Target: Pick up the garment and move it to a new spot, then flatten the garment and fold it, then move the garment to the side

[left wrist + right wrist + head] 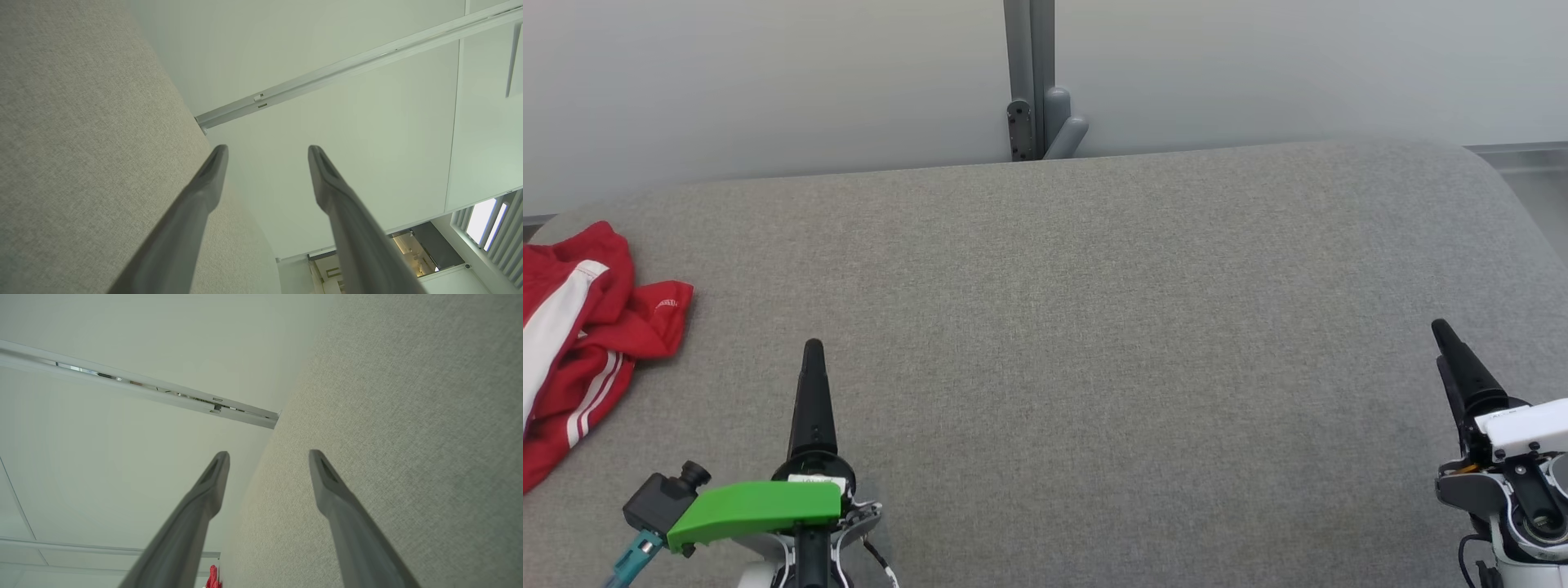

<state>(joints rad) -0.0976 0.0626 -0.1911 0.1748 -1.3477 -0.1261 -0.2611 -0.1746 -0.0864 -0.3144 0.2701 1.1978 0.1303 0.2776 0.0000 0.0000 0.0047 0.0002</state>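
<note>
The wide grey fabric-covered bench (1094, 327) carries the crumpled red garment with white stripes (580, 343) at its left edge, its long axis seemingly running toward and away from the robot. The left fingers (200, 196) are nearer, with the garment off to their left. The right fingers (337, 498) are well apart from it. Both pairs are spread wide and empty.

Garment (572, 343), red, white-striped: lies left of the fingers of left gripper (813, 349); cut off at picture's edge, outline incomplete.

The garment (621, 327) is red with white stripes, the worktop (1094, 343) plain speckled grey, the left claw (267, 153) and right claw (269, 457) dark grey, the left wrist's cover (756, 506) bright green.
</note>
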